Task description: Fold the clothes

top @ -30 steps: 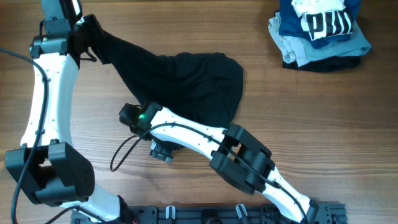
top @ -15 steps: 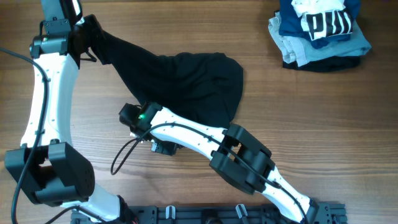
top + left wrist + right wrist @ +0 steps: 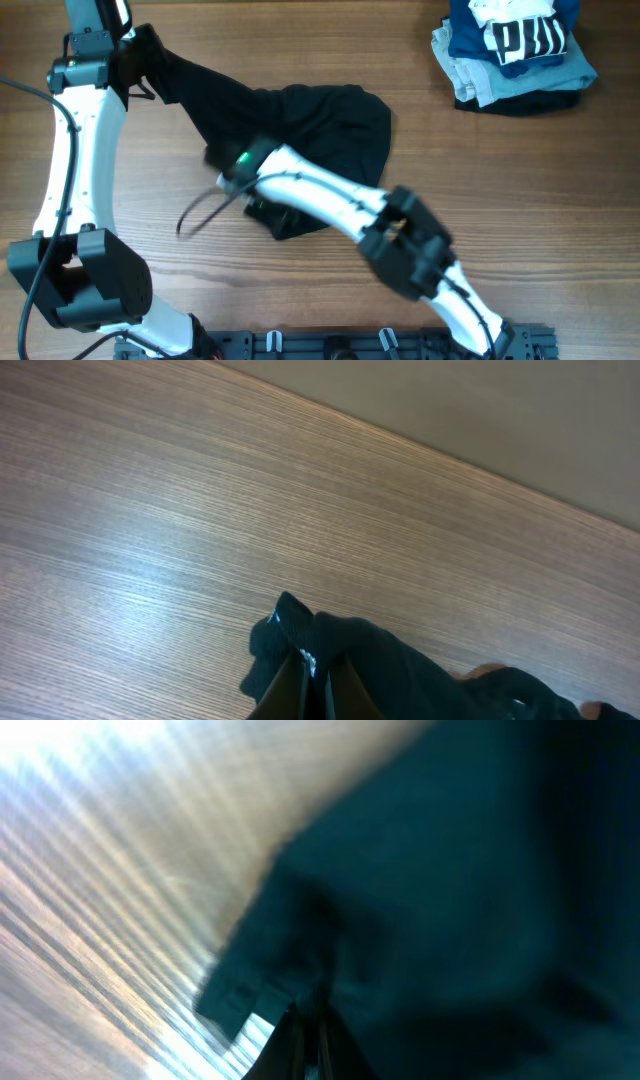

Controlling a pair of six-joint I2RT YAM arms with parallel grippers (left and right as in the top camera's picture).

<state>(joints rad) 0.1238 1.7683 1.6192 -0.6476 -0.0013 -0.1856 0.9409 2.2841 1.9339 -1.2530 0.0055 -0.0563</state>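
Note:
The clothes [image 3: 320, 125], a black shirt, lie crumpled mid-table, stretched toward the far left. My left gripper [image 3: 140, 55] is shut on one end of the shirt and holds it well above the wood. In the left wrist view the fingertips [image 3: 316, 678] pinch bunched black fabric [image 3: 370, 655]. My right gripper [image 3: 262, 207] is shut on the shirt's near edge. The right wrist view is blurred: closed fingers [image 3: 305, 1045] bite into dark cloth [image 3: 450, 900]. No collar or logo shows.
A stack of folded garments [image 3: 515, 50], navy with white lettering over pale blue-grey, sits at the far right corner. The right arm's white links [image 3: 400, 240] cross the near middle of the table. A black rail [image 3: 350, 345] runs along the front edge.
The right gripper moved a little away from the front edge toward the shirt, then shut on its near edge. The left arm kept still, holding its end.

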